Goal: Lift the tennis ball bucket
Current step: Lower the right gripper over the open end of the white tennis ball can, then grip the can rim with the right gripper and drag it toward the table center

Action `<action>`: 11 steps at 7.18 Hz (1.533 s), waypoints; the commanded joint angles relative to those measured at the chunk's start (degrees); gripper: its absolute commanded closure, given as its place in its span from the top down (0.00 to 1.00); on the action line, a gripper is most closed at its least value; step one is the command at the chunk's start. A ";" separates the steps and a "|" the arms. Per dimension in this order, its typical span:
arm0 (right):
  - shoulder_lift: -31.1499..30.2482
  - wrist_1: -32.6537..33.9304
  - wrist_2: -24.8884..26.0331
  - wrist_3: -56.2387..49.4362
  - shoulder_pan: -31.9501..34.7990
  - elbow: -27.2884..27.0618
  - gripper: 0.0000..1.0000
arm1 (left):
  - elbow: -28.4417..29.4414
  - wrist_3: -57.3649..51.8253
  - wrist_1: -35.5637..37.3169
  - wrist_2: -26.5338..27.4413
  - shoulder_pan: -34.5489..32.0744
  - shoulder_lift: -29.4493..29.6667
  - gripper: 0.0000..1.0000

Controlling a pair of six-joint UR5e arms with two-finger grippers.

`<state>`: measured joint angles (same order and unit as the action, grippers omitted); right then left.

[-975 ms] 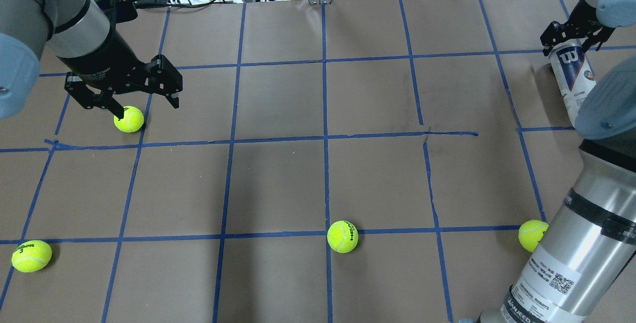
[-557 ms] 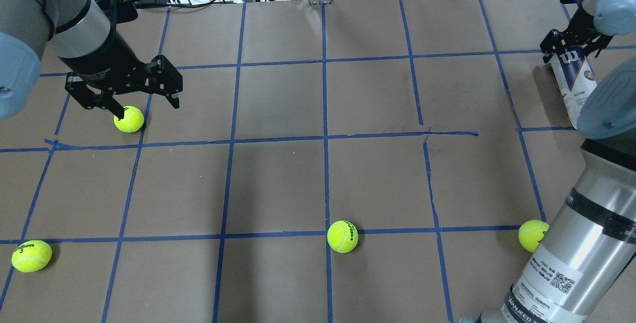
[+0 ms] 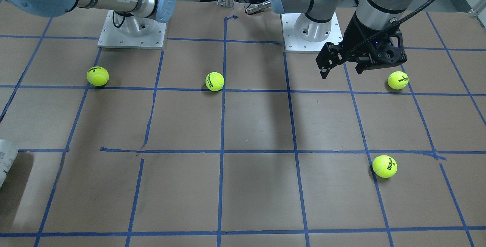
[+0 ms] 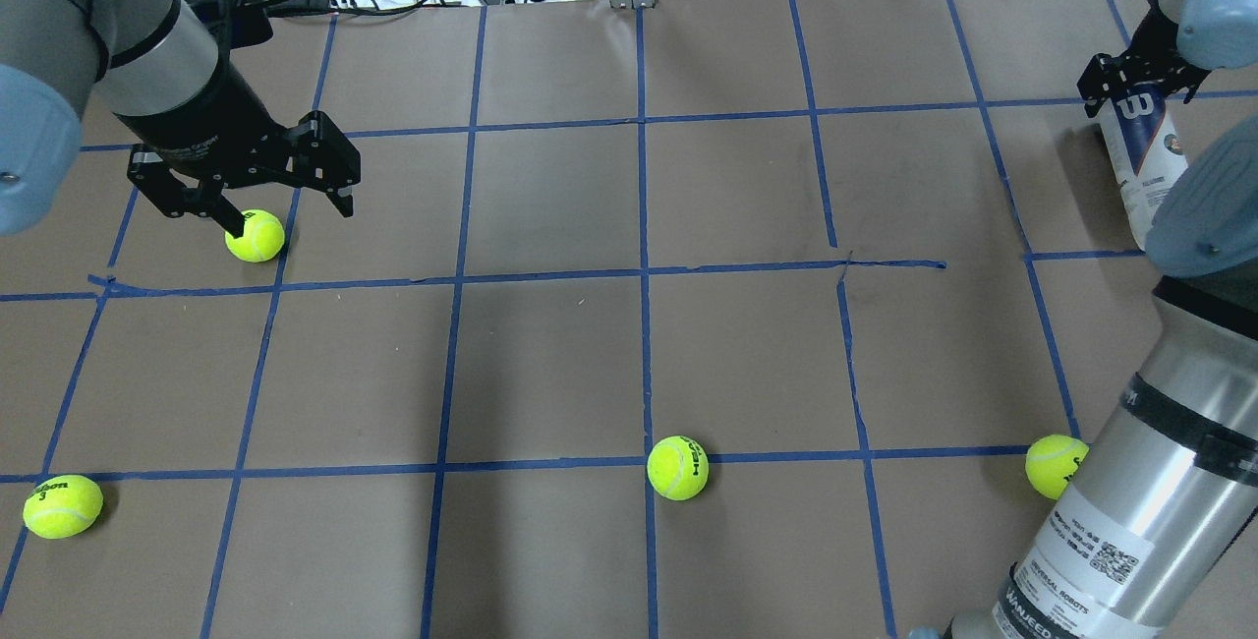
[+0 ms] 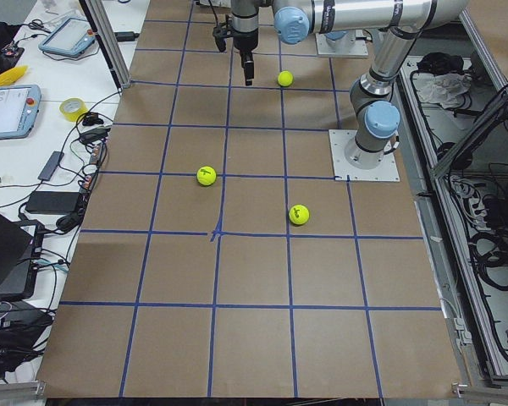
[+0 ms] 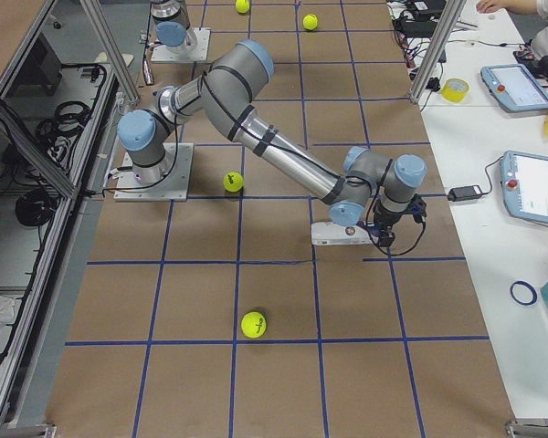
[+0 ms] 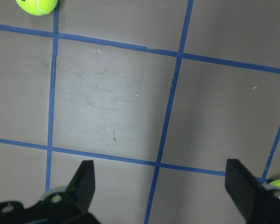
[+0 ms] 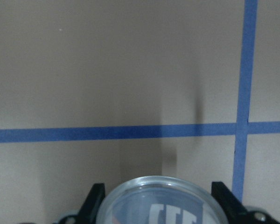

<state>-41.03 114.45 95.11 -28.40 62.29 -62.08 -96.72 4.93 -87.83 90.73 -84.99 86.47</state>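
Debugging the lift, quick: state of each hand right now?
Left hand: open, holding nothing.
Right hand: closed on the tennis ball bucket.

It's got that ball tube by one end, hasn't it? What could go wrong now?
1. The right gripper seems to pinch only the rim end of the tennis ball bucket; the long, smooth bucket might slip out or swing down as it rises.
2. The open left gripper hangs well above the tennis balls; lowering it could send one rolling.
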 commanded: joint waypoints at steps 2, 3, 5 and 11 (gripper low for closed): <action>-5.96 -7.60 -3.41 -3.94 2.12 -0.06 0.15 | -0.05 -0.36 0.03 0.06 0.00 -0.07 1.00; -10.34 -17.84 -7.97 -3.60 4.05 -0.06 0.12 | -0.05 -0.54 -0.06 0.24 0.00 -0.07 1.00; -11.70 -18.91 -8.55 -9.88 12.28 -0.32 0.10 | -0.05 -0.62 -0.23 0.33 0.00 -0.07 1.00; -13.74 4.19 -5.64 -22.55 45.68 -12.93 0.00 | -0.05 -0.71 -0.14 -0.38 0.44 -0.42 1.00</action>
<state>-55.74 107.25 89.43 -47.66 101.47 -70.17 -96.74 4.23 -87.77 90.31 -84.60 86.07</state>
